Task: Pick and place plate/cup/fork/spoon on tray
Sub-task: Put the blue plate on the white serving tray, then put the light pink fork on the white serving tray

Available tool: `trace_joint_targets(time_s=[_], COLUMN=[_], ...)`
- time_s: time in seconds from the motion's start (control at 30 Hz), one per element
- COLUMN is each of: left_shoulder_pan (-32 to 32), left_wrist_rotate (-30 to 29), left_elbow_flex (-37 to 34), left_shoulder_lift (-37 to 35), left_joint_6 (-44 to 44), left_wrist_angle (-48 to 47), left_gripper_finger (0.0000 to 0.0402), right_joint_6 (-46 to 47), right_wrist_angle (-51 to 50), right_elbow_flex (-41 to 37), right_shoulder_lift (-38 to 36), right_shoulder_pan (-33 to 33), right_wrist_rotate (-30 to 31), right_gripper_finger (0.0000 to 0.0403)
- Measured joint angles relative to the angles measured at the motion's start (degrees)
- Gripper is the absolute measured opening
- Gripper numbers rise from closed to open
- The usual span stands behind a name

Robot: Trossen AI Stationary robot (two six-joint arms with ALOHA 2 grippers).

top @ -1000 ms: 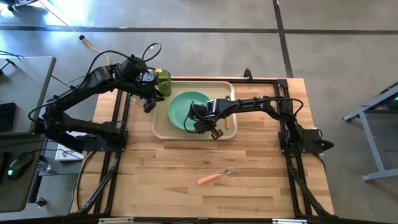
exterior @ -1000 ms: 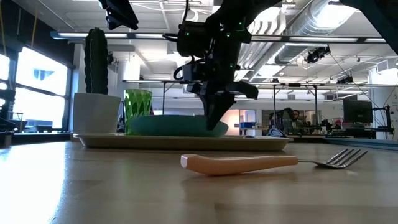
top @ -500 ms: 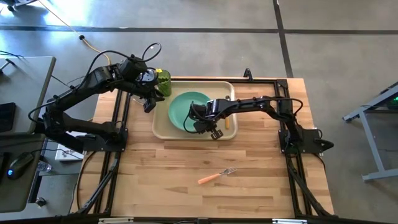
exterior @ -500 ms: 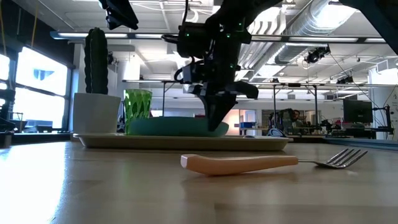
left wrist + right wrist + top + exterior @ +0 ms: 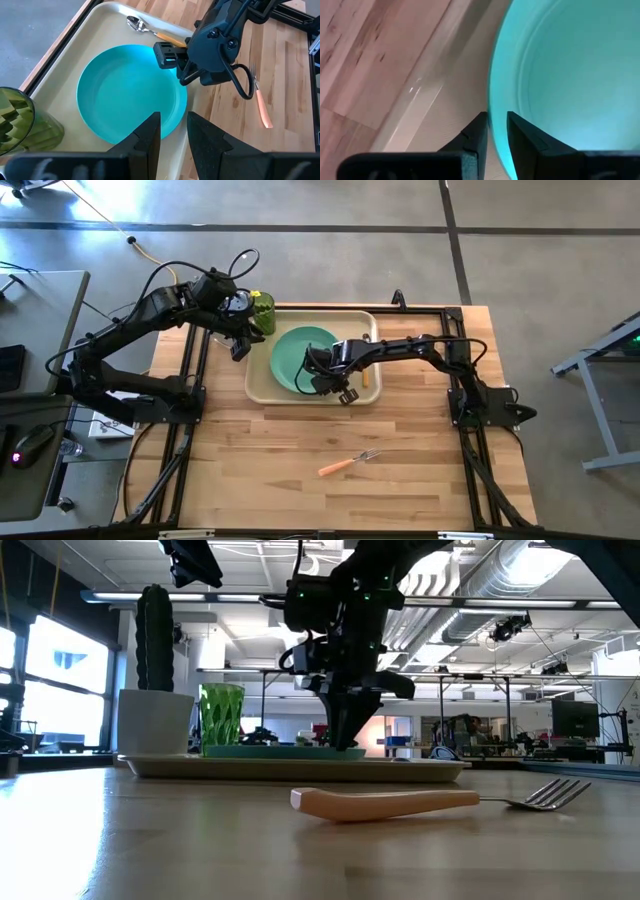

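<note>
Lowered since the earlier frames, the plate (image 5: 304, 357) is now seen lying flat in the tray (image 5: 262, 388), its near edge no longer propped up, and the right end effector (image 5: 325, 379) has opened slightly around that rim. The release is best done by parting the fingers further before lifting straight up, so the plate is not dragged toward the spoon (image 5: 365, 373) beside it. Being round, the plate has no long axis; the fork (image 5: 349, 462) lies slantwise on the desk (image 5: 300, 480), tines aimed away from the tray's cup (image 5: 262, 311) corner, where the left end effector (image 5: 240, 345), almost closed and empty, is parked.
</note>
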Motion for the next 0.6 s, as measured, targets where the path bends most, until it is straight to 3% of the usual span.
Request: trace_joint_targets(time_s=[0.3,0.47,0.6], left_shoulder_pan=[0.0,0.0,0.0], left_wrist_rotate=[0.0,0.0,-1.3], left_elbow_flex=[0.0,0.0,0.0], left_shoulder_lift=[0.0,0.0,0.0], left_joint_6=[0.1,-0.1,-1.2], left_wrist_angle=[0.0,0.0,0.0], left_gripper_finger=[0.0086,0.0086,0.0086], right_joint_6=[7.8,19.7,30.5], right_wrist_angle=[-0.7,-2.7,-4.5], right_elbow_flex=[0.0,0.0,0.0], right_shoulder_lift=[-2.6,-4.2,-5.4], right_shoulder_pan=[0.1,1.0,2.3], right_wrist_rotate=[2.6,7.6,8.3], right_gripper_finger=[0.0064,0.0064,0.0064])
